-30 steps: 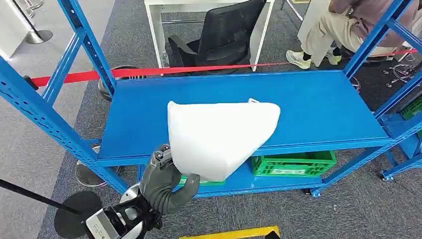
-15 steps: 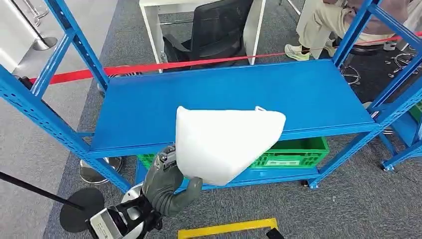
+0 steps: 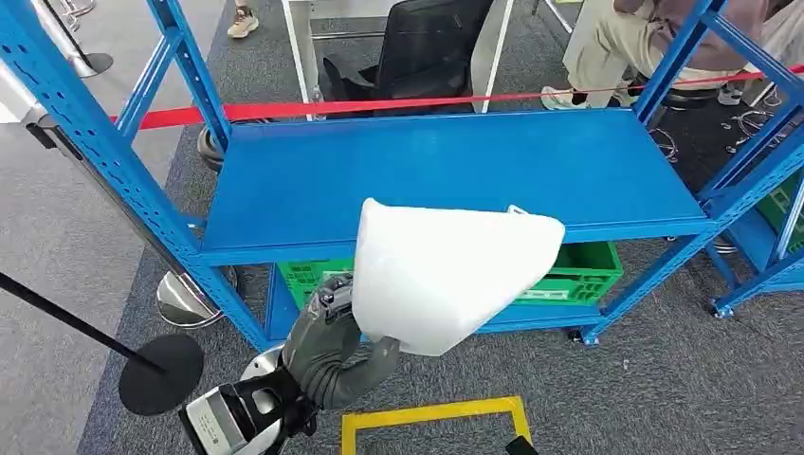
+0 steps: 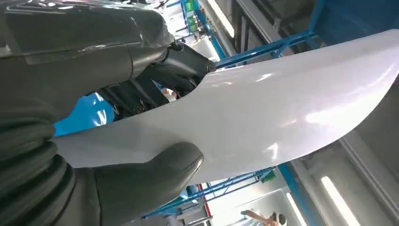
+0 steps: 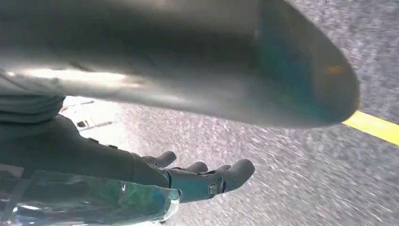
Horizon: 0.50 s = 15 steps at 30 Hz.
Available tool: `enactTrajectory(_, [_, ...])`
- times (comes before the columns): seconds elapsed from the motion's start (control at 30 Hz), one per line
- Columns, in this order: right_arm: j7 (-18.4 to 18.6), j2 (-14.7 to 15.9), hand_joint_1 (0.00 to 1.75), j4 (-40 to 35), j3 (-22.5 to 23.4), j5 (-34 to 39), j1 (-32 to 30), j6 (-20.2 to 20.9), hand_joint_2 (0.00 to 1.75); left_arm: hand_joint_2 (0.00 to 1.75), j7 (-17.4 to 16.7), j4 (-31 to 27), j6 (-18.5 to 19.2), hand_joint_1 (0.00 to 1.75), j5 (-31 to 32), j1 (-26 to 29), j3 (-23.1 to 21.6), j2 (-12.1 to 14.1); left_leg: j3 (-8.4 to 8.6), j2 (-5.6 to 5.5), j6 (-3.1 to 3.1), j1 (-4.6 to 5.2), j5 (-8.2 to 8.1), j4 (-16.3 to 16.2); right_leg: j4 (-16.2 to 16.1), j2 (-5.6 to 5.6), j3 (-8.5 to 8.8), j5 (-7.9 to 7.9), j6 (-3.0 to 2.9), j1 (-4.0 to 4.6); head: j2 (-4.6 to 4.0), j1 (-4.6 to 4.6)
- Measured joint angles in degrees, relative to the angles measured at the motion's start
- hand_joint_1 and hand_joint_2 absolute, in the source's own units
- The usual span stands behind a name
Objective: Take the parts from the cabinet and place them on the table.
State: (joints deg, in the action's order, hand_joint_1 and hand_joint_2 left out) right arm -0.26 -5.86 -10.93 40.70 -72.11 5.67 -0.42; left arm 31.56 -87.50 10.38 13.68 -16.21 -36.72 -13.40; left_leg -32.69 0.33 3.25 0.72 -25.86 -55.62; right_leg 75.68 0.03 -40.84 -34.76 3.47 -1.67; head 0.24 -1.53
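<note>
Holding item: one white plastic part [image 3: 446,275], a broad curved panel with a glossy skin, gripped by my left hand [image 3: 327,346] at its lower corner, about seven o'clock on the panel as I see it from the head view. The part hangs in the air in front of the blue shelf [image 3: 455,171], its narrow end toward three o'clock, touching nothing but the hand.

Grip: in the left wrist view the thumb [image 4: 146,181] presses one face and the dark fingers [image 4: 155,87] wrap the opposite edge, so the hand is clamped on the panel.

Handling, my estimate: light for its spread, a thin stiff shell, smooth enough to slide in a pinch. Held by one corner, the long free end will likely lever against the thumb. A hold nearer the middle of the edge would steady it.

Right hand [image 5: 188,176]: fingers extended and apart above grey carpet, carrying nothing.

Also noted: green crate [image 3: 578,270] on the lower shelf, yellow floor tape [image 3: 431,417].
</note>
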Motion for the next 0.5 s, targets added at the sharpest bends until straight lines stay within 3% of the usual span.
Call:
enactTrajectory(0.03, [0.0,0.0,0.00,0.0,0.1,0.0,0.0,0.1,0.00,1.75,0.0,0.2,0.0,1.75,0.0,0.0,0.0,0.0,-0.78,0.06,-0.05,0.01,0.47,-0.2,-0.3,-0.01,1.12,1.41,-0.07,0.00,0.00,-0.02])
enactTrajectory(0.1, [0.0,0.0,0.00,0.0,0.3,0.0,0.0,0.1,0.00,1.75,0.0,0.3,0.0,1.75,0.0,0.0,0.0,0.0,-2.27,0.07,-0.28,-0.04,1.24,-0.8,-7.1,-0.02,6.61,5.30,-0.22,-0.03,0.00,0.00])
enactTrajectory(0.13, [0.0,0.1,0.00,0.0,0.3,0.1,0.1,0.1,0.00,1.75,0.0,0.3,0.0,1.75,-0.1,0.0,0.0,0.0,-2.85,0.04,-0.51,-0.07,1.53,-1.3,-12.4,-0.02,10.39,5.99,-0.27,-0.05,0.00,0.00])
enactTrajectory(0.17, [0.0,0.1,0.00,-0.1,0.4,0.1,0.2,0.1,0.00,1.75,0.0,0.4,0.0,1.75,-0.1,0.0,-0.1,-0.1,-3.48,0.00,-0.87,0.22,1.75,-1.9,-17.8,-0.03,13.85,3.86,-0.32,0.12,0.00,0.06])
enactTrajectory(0.2, [0.0,0.1,0.00,-0.1,0.5,0.1,0.2,0.1,0.00,1.75,-0.1,0.4,0.0,1.75,-0.2,0.0,-0.1,-0.2,-3.64,0.02,-1.19,0.22,2.03,-2.2,-18.4,0.16,14.17,3.67,-0.91,0.28,0.00,-0.26])
enactTrajectory(0.27, [0.0,0.1,0.00,-0.1,0.7,0.3,0.0,-0.1,0.00,1.75,-0.1,0.6,0.1,1.75,-0.3,-0.1,-0.3,-0.2,-3.68,0.06,-1.85,0.09,2.89,-2.0,-18.3,0.17,13.26,3.98,-1.53,0.52,0.00,-0.08])
enactTrajectory(0.33, [-0.1,-0.1,0.00,-0.1,0.9,0.6,0.0,-0.3,0.00,1.75,-0.1,0.9,0.2,1.75,-0.6,-0.1,-0.4,0.0,-4.30,-0.12,-2.42,0.01,3.06,-2.1,-18.6,-0.26,12.40,5.24,-2.68,-0.01,0.00,0.07])
enactTrajectory(0.37, [-0.3,0.1,0.00,-0.1,0.9,0.7,0.1,-0.4,0.00,1.75,-0.2,1.0,0.2,1.75,-0.7,-0.1,-0.5,0.0,-4.94,-0.22,-2.89,-0.01,0.27,-3.3,-18.6,-0.24,11.56,5.92,-3.12,-0.02,0.00,-0.29])
enactTrajectory(0.43, [-0.3,0.1,0.00,-0.1,1.1,0.7,0.0,-0.5,0.00,1.75,-0.2,1.1,0.3,1.75,-0.8,-0.1,-0.5,0.0,-7.14,-0.24,-3.63,-0.47,-7.24,-11.3,-18.5,-0.26,9.97,7.46,-3.31,-0.02,0.00,-0.41])
enactTrajectory(0.47, [-0.3,0.1,0.00,-0.1,1.1,0.7,-0.1,-0.5,0.00,1.75,-0.2,1.2,0.3,1.75,-0.9,-0.1,-0.6,0.1,-8.15,-0.25,-3.81,-0.60,-9.40,-15.7,-18.5,-0.27,9.05,8.13,-3.24,-0.02,0.00,-0.48])
enactTrajectory(0.5, [-0.3,0.1,0.00,-0.1,1.2,0.7,-0.2,-0.5,0.00,1.75,-0.2,1.2,0.3,1.75,-1.0,-0.1,-0.6,0.2,-8.58,-0.25,-3.95,-0.74,-9.97,-18.9,-18.4,-0.30,8.20,8.77,-3.14,-0.02,0.00,-0.44])
